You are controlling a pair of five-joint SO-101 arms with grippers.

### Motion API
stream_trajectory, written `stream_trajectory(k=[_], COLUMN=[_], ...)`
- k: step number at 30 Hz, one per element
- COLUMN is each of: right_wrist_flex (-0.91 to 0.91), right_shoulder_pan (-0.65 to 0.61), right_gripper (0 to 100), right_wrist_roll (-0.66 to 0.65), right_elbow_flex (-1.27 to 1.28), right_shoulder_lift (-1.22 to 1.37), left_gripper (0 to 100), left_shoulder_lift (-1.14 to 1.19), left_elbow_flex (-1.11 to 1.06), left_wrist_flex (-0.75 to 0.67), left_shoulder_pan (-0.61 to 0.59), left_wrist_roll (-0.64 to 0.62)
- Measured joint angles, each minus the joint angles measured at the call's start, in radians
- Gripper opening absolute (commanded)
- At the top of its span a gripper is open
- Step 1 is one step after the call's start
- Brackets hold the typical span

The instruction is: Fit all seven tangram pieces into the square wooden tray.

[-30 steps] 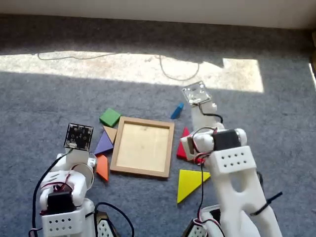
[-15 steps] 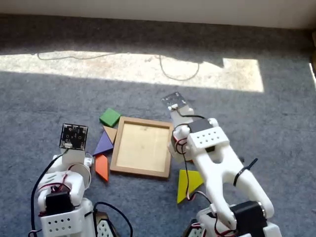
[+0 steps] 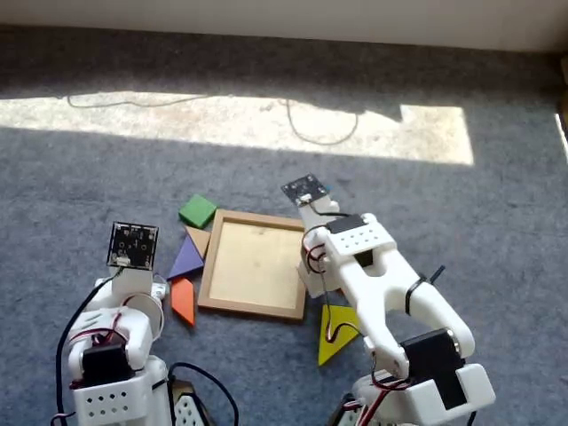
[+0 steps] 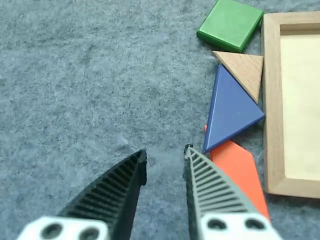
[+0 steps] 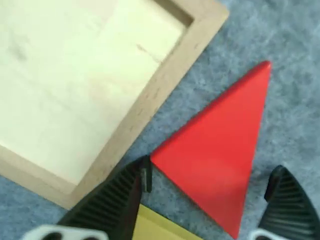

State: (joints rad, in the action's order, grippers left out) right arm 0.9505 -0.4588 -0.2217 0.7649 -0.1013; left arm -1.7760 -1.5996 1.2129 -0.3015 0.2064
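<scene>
High view: the right arm [image 3: 364,244] has swung in over the right edge of the tray [image 3: 254,308]. The right gripper [image 5: 212,174] stands open astride the red triangle [image 5: 220,145], which lies on carpet [image 5: 300,75] beside the tray. The left gripper [image 4: 165,160] hangs open, unmoved.

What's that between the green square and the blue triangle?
A small tan triangle lies between the green square and the blue triangle, clearest in the left wrist view.
</scene>
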Motion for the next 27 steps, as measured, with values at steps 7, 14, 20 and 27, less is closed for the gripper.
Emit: stream_trajectory(k=[7,14,20,27], right_wrist_flex=[-0.064,-0.071,-0.071,-0.071], right_shoulder_pan=[0.000,0.000,0.000,0.000], right_gripper=[35.0,35.0,35.0,35.0], right_wrist_roll=[-0.003,0.028,0.130,0.229], right_elbow_flex=[0.000,0.000,0.000,0.000], right_shoulder_lift=[0.031,0.031,0.031,0.031], left_gripper=[14,14,14,14], left_shoulder_lift=[0.000,0.000,0.000,0.000], left_elbow_flex=[0.000,0.000,0.000,0.000], left_wrist_flex=[0.000,0.000,0.000,0.000], left_shoulder_pan=[0.000,0.000,0.000,0.000], left_wrist_roll=[0.000,0.000,0.000,0.000])
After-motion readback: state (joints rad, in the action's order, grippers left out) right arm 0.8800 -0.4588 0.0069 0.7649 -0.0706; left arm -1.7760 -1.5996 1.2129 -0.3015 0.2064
